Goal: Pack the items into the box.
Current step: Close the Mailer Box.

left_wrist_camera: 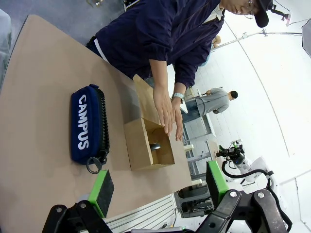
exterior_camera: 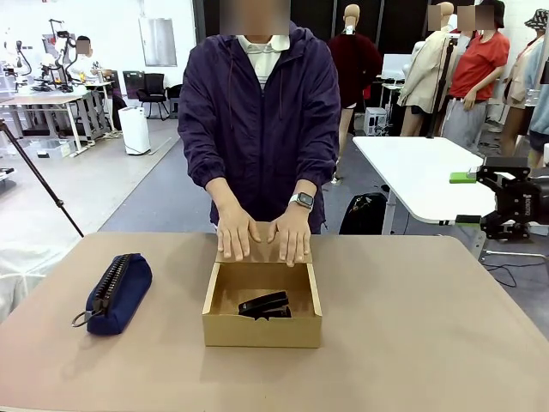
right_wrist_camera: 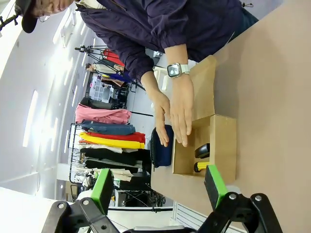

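wide tan table [exterior_camera: 429, 326], and dead centre on it sits the box [exterior_camera: 262, 330], open side up, its front wall facing the robot. off to the robot's left, well apart from the box, lies a navy zip pouch [exterior_camera: 120, 292] lettered campus, not in play by the look of it.

the left gripper [left_wrist_camera: 159, 184] hangs back and high, jaws spread wide and nothing between the green pads; it looks down at the pouch and the box beyond. the right gripper [right_wrist_camera: 158, 187] does the same from the other side, spread wide and empty, well clear of the table's right edge.

now the part that matters: the flap lid [exterior_camera: 263, 255] is hinged on the box's far edge, the person's side, and lies folded back away from the robot. its long axis runs left to right across the table. both of the person's hands hover above it, the hand with the watch [exterior_camera: 292, 239] and the other hand [exterior_camera: 233, 233] just beside it, fingers pointing toward the robot.

inside the box, the black stapler [exterior_camera: 264, 303] lies on the floor, and the right wrist view catches the yellow utility knife [right_wrist_camera: 200, 166] just beside it. so the packing looks done, and closing the lid looks like what is left. the person's hands are far nearer than either gripper.
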`<act>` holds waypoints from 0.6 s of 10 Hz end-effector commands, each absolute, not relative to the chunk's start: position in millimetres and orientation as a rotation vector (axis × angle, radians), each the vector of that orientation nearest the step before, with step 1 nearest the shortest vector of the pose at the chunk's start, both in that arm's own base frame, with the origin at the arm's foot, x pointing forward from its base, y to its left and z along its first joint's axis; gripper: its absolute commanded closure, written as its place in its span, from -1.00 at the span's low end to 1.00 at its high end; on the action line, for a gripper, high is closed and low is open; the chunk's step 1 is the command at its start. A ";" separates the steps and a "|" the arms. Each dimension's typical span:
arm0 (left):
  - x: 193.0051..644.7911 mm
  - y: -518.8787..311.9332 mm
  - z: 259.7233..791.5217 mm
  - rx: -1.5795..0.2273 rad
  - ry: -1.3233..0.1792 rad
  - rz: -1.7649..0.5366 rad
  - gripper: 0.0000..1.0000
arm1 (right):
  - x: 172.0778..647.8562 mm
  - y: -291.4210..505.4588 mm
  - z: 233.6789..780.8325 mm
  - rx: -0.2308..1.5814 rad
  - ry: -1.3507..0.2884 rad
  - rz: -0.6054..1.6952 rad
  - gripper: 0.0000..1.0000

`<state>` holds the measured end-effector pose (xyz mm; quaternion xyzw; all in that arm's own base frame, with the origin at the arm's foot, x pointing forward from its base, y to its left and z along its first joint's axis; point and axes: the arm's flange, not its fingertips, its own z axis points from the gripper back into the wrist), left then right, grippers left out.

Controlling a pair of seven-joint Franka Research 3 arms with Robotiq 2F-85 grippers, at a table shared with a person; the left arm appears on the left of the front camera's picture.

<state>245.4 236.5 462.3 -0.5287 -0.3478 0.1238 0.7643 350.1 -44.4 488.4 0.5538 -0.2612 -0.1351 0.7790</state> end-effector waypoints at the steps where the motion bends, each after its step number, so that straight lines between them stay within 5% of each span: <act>1: 245.6 237.0 462.9 -1.166 -0.779 0.258 -1.00 | 350.1 -44.4 488.4 1.197 -0.565 -0.292 -1.00; 2: 245.4 236.5 462.3 -1.149 -0.756 0.269 -1.00 | 370.3 -35.4 488.2 1.175 -0.555 -0.263 -1.00; 6: 382.8 150.4 455.0 -1.111 -0.341 -0.022 -1.00 | 493.1 25.8 460.4 1.068 -0.310 -0.155 -1.00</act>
